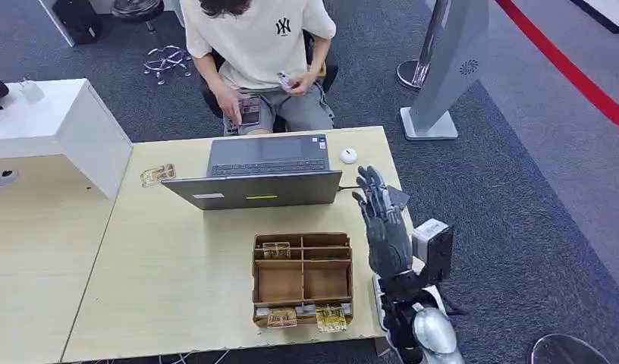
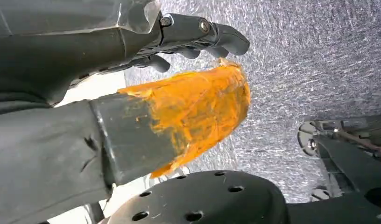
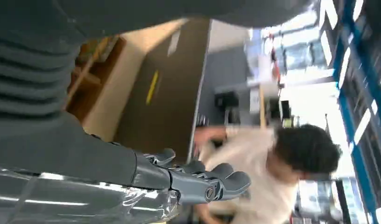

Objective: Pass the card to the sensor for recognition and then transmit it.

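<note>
My right hand (image 1: 382, 220) is open and empty, fingers nearly straight, pointing past the laptop (image 1: 265, 174) ahead.

The right robot hand (image 1: 381, 220) stands raised over the right end of the bench (image 1: 177, 280), fingers up. To its left the open laptop (image 1: 261, 173) forms a low wall, its lid back facing the robot hand. Just below-left sits the cardboard divider tray (image 1: 302, 278), walls upright, cards in its near and far cells. Ahead of the fingertips lie a white mouse (image 1: 348, 155) and the seated person (image 1: 257, 53). Bare benchtop stretches left of the tray; carpet lies open to the right.
</note>
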Motion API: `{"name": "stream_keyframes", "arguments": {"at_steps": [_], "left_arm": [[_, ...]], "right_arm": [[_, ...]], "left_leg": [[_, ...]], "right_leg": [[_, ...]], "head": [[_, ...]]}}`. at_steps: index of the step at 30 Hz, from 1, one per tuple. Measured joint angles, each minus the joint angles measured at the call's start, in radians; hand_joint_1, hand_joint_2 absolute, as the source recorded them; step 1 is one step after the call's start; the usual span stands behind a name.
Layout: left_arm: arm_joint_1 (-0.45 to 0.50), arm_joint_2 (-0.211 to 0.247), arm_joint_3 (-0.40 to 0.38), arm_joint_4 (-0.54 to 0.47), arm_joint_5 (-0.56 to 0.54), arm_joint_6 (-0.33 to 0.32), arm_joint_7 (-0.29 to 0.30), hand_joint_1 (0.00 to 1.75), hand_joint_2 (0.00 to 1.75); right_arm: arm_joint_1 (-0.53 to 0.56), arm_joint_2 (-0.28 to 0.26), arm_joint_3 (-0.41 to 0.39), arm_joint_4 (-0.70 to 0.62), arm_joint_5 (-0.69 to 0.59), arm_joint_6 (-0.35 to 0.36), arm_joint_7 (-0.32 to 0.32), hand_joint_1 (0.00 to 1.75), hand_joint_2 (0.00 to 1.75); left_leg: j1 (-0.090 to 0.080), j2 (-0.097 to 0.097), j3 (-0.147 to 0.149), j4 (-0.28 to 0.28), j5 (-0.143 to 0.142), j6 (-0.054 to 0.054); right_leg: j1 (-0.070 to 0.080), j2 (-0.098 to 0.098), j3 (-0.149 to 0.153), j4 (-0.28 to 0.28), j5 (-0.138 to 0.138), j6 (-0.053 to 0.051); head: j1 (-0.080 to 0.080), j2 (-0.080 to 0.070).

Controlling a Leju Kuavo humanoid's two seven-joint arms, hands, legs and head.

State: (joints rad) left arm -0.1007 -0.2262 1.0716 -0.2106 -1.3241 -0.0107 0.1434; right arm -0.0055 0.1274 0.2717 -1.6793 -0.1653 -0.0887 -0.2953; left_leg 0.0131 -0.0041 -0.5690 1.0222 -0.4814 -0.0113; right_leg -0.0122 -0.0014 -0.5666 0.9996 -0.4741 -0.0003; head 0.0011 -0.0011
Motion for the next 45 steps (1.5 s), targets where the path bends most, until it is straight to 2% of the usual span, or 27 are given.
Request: {"name": "stream_keyframes", "arguments": {"at_steps": [1, 5, 9, 12, 14, 17, 22, 26, 36, 37, 40, 42, 43, 44, 45], "left_arm": [[0.000, 0.000, 0.003, 0.000, 0.002, 0.000, 0.000, 0.00, 0.00], [0.000, 0.000, 0.008, 0.000, 0.005, 0.000, 0.000, 0.00, 0.00], [0.000, 0.001, 0.008, 0.000, 0.001, -0.002, 0.000, 0.00, 0.00], [0.000, 0.002, 0.008, 0.000, -0.008, -0.008, 0.000, 0.00, 0.00], [-0.001, 0.003, 0.008, 0.000, -0.009, -0.010, 0.000, 0.00, 0.00], [-0.001, 0.004, 0.008, 0.000, -0.010, -0.010, 0.000, 0.00, 0.00], [-0.001, 0.006, 0.008, 0.000, -0.015, -0.019, 0.004, 0.00, 0.00], [-0.002, 0.008, 0.008, 0.000, -0.020, -0.022, 0.009, 0.00, 0.00], [-0.001, 0.009, 0.008, 0.000, -0.021, -0.022, 0.009, 0.00, 0.00], [-0.001, 0.009, 0.008, 0.000, -0.021, -0.022, 0.009, 0.00, 0.00], [-0.001, 0.008, 0.008, 0.000, -0.020, -0.021, 0.009, 0.00, 0.00], [-0.002, 0.008, 0.008, 0.000, -0.017, -0.019, 0.009, 0.00, 0.00], [-0.001, 0.008, 0.008, 0.000, -0.011, -0.019, 0.009, 0.00, 0.00], [-0.001, 0.008, 0.008, 0.000, -0.005, -0.016, 0.009, 0.00, 0.00], [-0.001, 0.008, 0.008, 0.000, 0.000, -0.012, 0.009, 0.00, 0.00]], "right_arm": [[0.012, -0.005, 0.012, -0.007, -0.027, 0.030, 0.000, 0.00, 0.00], [0.049, -0.053, 0.072, -0.025, -0.160, 0.231, 0.005, 0.00, 0.00], [0.070, -0.100, 0.112, -0.025, -0.190, 0.357, -0.012, 0.00, 0.00], [0.083, -0.125, 0.135, -0.025, -0.098, 0.403, -0.088, 0.00, 0.00], [0.088, -0.129, 0.148, -0.025, -0.089, 0.434, -0.098, 0.00, 0.00], [0.098, -0.136, 0.171, -0.022, -0.111, 0.487, -0.110, 0.00, 0.00], [0.102, -0.152, 0.219, 0.004, -0.218, 0.619, -0.114, 0.00, 0.00], [0.103, -0.166, 0.251, 0.024, -0.231, 0.654, -0.113, 0.00, 0.00], [0.105, -0.168, 0.283, 0.053, -0.215, 0.637, -0.114, 0.00, 0.00], [0.105, -0.168, 0.283, 0.055, -0.215, 0.637, -0.114, 0.00, 1.75], [0.104, -0.168, 0.284, 0.060, -0.227, 0.632, -0.117, 0.00, 1.75], [0.104, -0.168, 0.286, 0.063, -0.213, 0.602, -0.116, 0.00, 1.75], [0.104, -0.168, 0.286, 0.065, -0.176, 0.555, -0.120, 0.00, 1.75], [0.104, -0.168, 0.286, 0.065, -0.102, 0.466, -0.129, 0.00, 1.75], [0.105, -0.167, 0.286, 0.064, 0.012, 0.339, -0.138, 0.00, 1.75]], "left_leg": [[0.000, 0.000, 0.000, 0.000, 0.000, 0.000], [0.000, 0.000, 0.000, 0.000, 0.000, 0.000], [0.000, 0.000, 0.000, 0.000, 0.000, 0.000], [0.000, 0.000, 0.000, 0.000, 0.000, 0.000], [0.000, 0.000, 0.000, 0.000, 0.000, 0.000], [0.000, 0.000, 0.000, 0.000, 0.000, 0.000], [0.000, 0.000, 0.000, 0.000, 0.000, 0.000], [0.000, 0.000, 0.000, 0.000, 0.000, 0.000], [0.000, 0.000, 0.000, 0.000, 0.000, 0.000], [0.000, 0.000, 0.000, 0.000, 0.000, 0.000], [0.000, 0.000, 0.000, 0.000, 0.000, 0.000], [0.000, 0.000, 0.000, 0.000, 0.000, 0.000], [0.000, 0.000, 0.000, 0.000, 0.000, 0.000], [0.000, 0.000, 0.000, 0.000, 0.000, 0.000], [0.000, 0.000, 0.000, 0.000, 0.000, 0.000]], "right_leg": [[0.000, 0.000, 0.000, 0.000, 0.000, 0.000], [0.000, 0.000, 0.000, 0.000, 0.000, 0.000], [0.000, 0.000, 0.000, 0.000, 0.000, 0.000], [0.000, 0.000, 0.000, 0.000, 0.000, 0.000], [0.000, 0.000, 0.000, 0.000, 0.000, 0.000], [0.000, 0.000, 0.000, 0.000, 0.000, 0.000], [0.000, 0.000, 0.000, 0.000, 0.000, 0.000], [0.000, 0.000, 0.000, 0.000, 0.000, 0.000], [0.000, 0.000, 0.000, 0.000, 0.000, 0.000], [0.000, 0.000, 0.000, 0.000, 0.000, 0.000], [0.000, 0.000, 0.000, 0.000, 0.000, 0.000], [0.000, 0.000, 0.000, 0.000, 0.000, 0.000], [0.000, 0.000, 0.000, 0.000, 0.000, 0.000], [0.000, 0.000, 0.000, 0.000, 0.000, 0.000], [0.000, 0.000, 0.000, 0.000, 0.000, 0.000]], "head": [[0.000, 0.000], [0.000, 0.000], [0.000, 0.000], [0.000, 0.000], [0.000, 0.000], [0.000, 0.000], [0.000, 0.000], [0.000, 0.000], [0.000, 0.000], [0.000, 0.000], [0.000, 0.000], [0.000, 0.000], [0.000, 0.000], [0.000, 0.000], [0.000, 0.000]]}}
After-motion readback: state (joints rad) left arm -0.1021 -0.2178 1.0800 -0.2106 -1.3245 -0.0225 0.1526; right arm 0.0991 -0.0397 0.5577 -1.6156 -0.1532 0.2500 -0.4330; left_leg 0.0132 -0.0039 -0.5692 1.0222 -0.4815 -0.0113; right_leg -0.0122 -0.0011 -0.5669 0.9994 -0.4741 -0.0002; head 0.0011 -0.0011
